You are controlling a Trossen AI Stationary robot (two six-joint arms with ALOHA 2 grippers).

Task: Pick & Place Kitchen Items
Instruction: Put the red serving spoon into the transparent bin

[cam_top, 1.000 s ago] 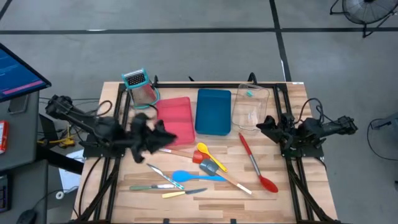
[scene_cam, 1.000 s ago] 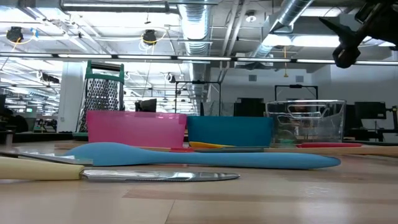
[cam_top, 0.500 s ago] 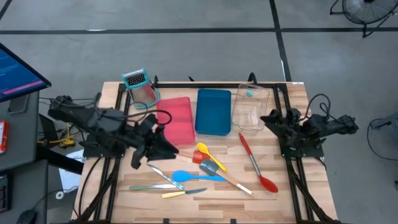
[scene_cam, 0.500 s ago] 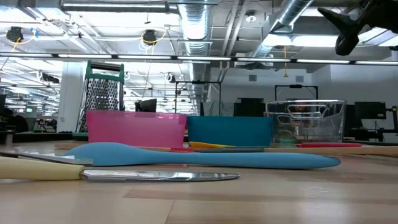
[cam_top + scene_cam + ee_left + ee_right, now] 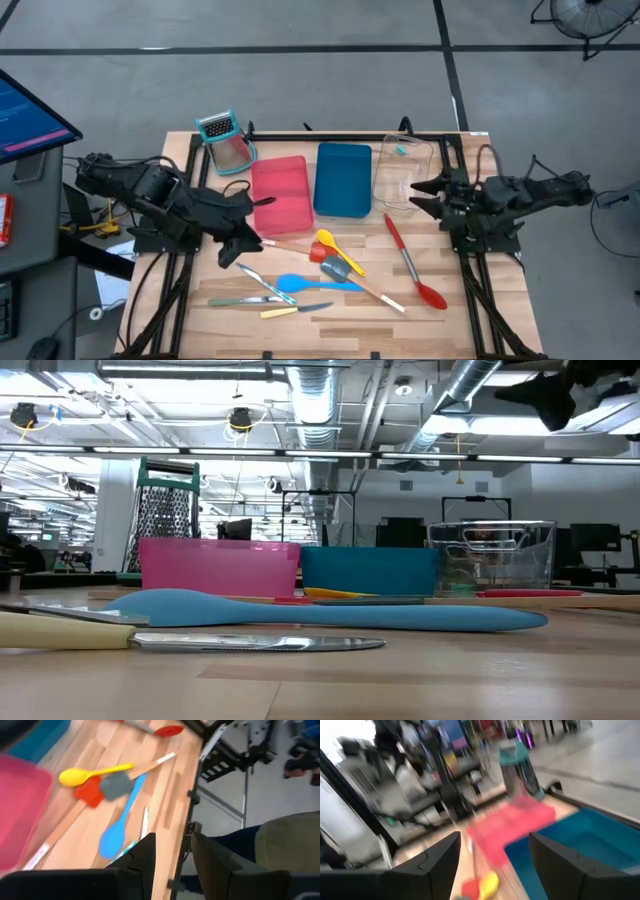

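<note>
Utensils loose on surface; both hands empty.
Left hand, fingers spread, hangs beside the pink tray, probably lining up on the knives. Blue spoon, yellow spoon, spatulas and red spoon lie mid-surface, none yet in a tray. Right hand, fingers spread, waits by the clear tray.

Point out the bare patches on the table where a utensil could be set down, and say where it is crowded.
Bare wood lies right of the long red spoon, up to the table edge, and along the front edge below the knives. The clear tray looks nearly empty. The middle is crowded: the yellow spoon, blue spoon and spatulas overlap below the pink tray and blue tray.
</note>
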